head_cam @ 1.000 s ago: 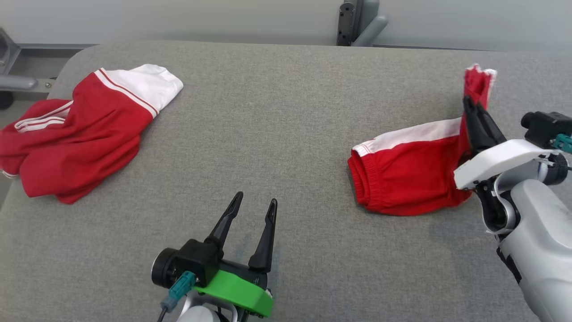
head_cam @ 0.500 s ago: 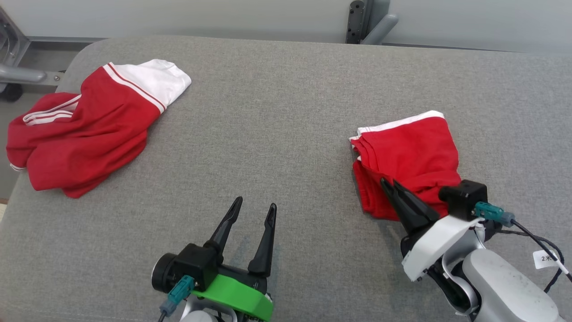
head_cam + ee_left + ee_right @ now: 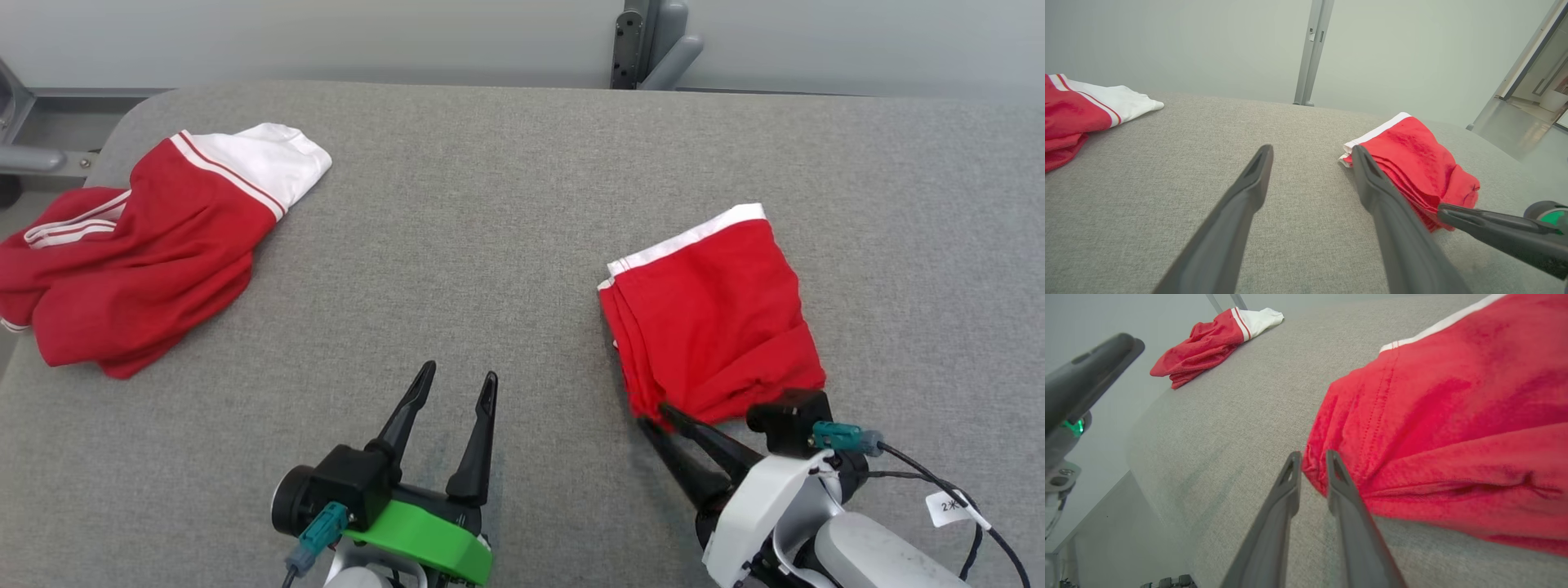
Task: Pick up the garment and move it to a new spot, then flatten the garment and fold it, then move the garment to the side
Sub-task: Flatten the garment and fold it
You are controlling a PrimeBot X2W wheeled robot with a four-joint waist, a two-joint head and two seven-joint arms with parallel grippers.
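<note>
Right wrist view shows the right gripper (image 3: 1312,455) barely parted, tips touching the garment (image 3: 1433,416) corner.

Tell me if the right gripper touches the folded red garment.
Touching. The right wrist view shows a corner of the folded red garment at the slightly parted fingertips of the right gripper.

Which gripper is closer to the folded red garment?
Right. The right gripper has its fingertips at the near corner of the folded red garment; the left gripper sits apart, well to its left.
</note>
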